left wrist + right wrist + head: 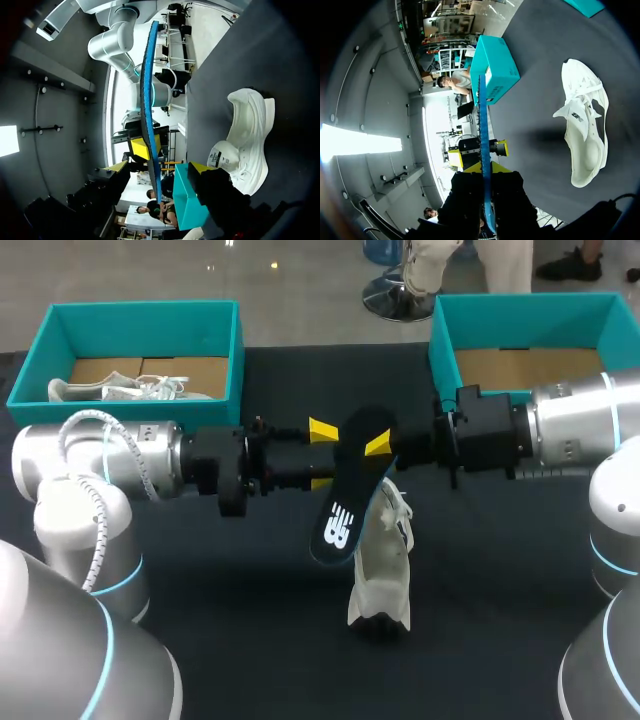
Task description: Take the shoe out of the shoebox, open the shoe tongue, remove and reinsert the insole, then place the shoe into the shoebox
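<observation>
A black insole (350, 485) with a white logo and a blue underside hangs edge-on in the air over the middle of the table. My right gripper (380, 448) is shut on its upper end; in the right wrist view the blue edge (484, 125) runs out from between that gripper's (487, 169) fingers. My left gripper (320, 457) faces it from the other side, open. Its yellow tips straddle the insole (149, 115) without touching it, as the left wrist view shows around the left gripper (160, 167). The white shoe (385, 565) lies on the dark table below the insole (247, 145) (585, 130).
A teal shoebox (140, 308) at the back left holds a second white shoe (120, 390). Another teal shoebox (520, 305) stands at the back right, with cardboard showing inside. The two arms meet above the table's middle.
</observation>
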You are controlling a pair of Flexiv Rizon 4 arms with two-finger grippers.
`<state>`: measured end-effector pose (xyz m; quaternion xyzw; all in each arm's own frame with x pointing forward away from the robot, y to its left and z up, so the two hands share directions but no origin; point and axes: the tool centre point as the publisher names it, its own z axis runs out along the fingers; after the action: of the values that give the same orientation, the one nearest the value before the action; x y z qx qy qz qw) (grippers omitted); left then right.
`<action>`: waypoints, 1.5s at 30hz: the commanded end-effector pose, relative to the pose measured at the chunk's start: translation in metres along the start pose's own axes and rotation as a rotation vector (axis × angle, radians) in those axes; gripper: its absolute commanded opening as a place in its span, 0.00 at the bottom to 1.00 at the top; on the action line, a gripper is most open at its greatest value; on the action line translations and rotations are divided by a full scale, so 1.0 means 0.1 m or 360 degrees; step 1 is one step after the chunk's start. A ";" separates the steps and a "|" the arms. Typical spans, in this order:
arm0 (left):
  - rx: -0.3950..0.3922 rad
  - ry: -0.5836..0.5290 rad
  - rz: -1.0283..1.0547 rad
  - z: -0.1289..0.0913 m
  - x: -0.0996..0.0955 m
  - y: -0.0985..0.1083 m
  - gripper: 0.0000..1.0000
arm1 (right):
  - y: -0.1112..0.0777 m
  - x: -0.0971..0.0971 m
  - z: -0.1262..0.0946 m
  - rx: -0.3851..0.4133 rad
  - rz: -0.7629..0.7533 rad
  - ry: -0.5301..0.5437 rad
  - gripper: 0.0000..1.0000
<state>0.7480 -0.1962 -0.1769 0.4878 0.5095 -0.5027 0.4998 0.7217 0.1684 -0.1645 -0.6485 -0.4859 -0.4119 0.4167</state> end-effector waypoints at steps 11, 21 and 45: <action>0.0028 -0.0019 -0.0015 0.17 0.01 -0.04 0.41 | 0.01 0.00 0.02 -0.0001 0.0001 -0.0003 0.00; 0.0071 -0.0031 -0.0033 0.15 0.02 -0.08 0.00 | 0.01 0.00 0.02 -0.0001 0.0001 -0.0003 0.00; 0.0084 0.0020 -0.0120 -0.10 -0.04 -0.06 0.00 | -0.01 0.03 -0.24 -0.0161 -0.0034 -0.0102 1.00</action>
<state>0.7439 -0.1968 -0.1740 0.4822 0.5176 -0.5294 0.4683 0.7315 0.1589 -0.1635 -0.6623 -0.4860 -0.4239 0.3815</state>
